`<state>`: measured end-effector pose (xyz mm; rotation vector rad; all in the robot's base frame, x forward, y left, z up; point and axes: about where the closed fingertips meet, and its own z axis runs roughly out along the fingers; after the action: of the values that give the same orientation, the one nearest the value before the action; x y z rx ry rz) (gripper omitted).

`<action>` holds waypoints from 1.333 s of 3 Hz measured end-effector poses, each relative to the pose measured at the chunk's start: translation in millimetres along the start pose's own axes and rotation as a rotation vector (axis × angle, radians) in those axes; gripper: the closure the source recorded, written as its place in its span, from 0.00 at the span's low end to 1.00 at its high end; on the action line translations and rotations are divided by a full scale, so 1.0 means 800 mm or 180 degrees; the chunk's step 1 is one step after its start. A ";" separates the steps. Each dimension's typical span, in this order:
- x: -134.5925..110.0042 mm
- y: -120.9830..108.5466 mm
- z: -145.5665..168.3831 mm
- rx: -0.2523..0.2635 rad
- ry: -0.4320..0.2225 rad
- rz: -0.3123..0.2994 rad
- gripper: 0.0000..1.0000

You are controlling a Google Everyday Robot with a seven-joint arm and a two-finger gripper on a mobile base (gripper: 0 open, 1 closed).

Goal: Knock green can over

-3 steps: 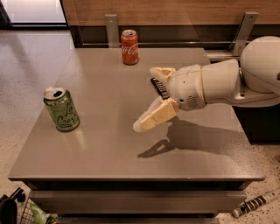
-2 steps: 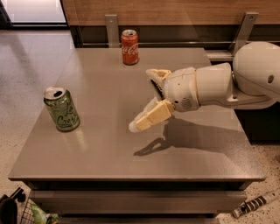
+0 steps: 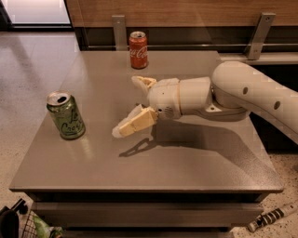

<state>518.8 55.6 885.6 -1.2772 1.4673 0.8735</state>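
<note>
Left of the gripper [image 3: 134, 104] stands the dark-lettered green can [image 3: 66, 116].

Colours only:
- green can [image 3: 66, 116]: light green body, dark green cursive lettering, silver top
- red can [image 3: 138, 50]: red with white script, silver top
- gripper [image 3: 129, 106]: over table centre, between the two cans; cream/tan fingers [image 3: 138, 122], spread apart
- arm [image 3: 253, 93]: off-white, a few small dark dots along the shell
- table [image 3: 200, 162]: matte grey-brown, plain, dark gripper shadow on it
- floor [image 3: 28, 88]: pale beige, fine speckle
- wall panel [image 3: 186, 11]: brown wood
- brackets [image 3: 119, 29]: grey metal
- rod on floor, bottom right [image 3: 272, 217]: black/white banded
</note>
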 end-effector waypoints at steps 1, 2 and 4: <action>-0.004 -0.002 0.031 -0.0048 -0.0211 0.0043 0.00; -0.008 0.002 0.055 -0.0030 -0.0361 0.0134 0.00; -0.020 0.014 0.108 -0.0071 -0.0490 0.0120 0.00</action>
<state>525.6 143.5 876.6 -1.1748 1.3669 0.9933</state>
